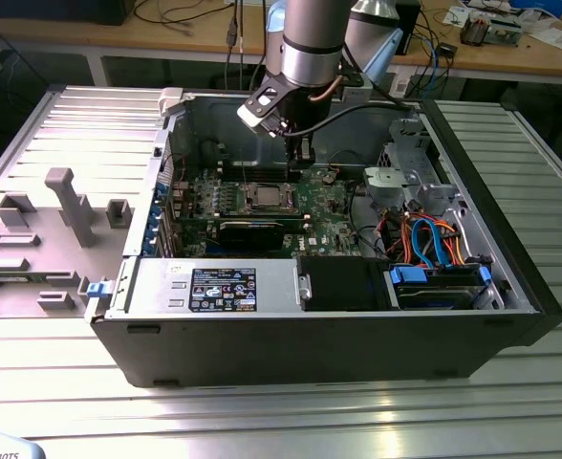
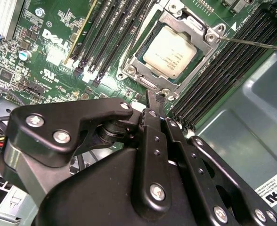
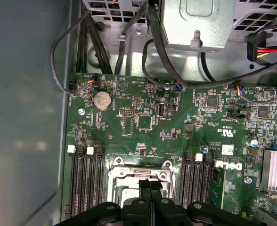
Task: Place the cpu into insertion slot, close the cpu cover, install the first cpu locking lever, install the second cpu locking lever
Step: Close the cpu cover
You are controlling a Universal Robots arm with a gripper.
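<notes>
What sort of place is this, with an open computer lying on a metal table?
Probably a robotics lab or workshop. A robot arm reaches into the open computer case, which lies on a slatted metal table, and wooden workbenches behind carry loose cables and electronics.

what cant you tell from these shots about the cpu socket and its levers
- Second wrist view: one locking lever runs to the picture's edge, and the gripper overlaps the cpu cover's near edge, so latching can't be judged.
- First wrist view: the gripper blocks most of the insertion slot.
- Exterior view: the cpu is too small to show lever positions.
</notes>
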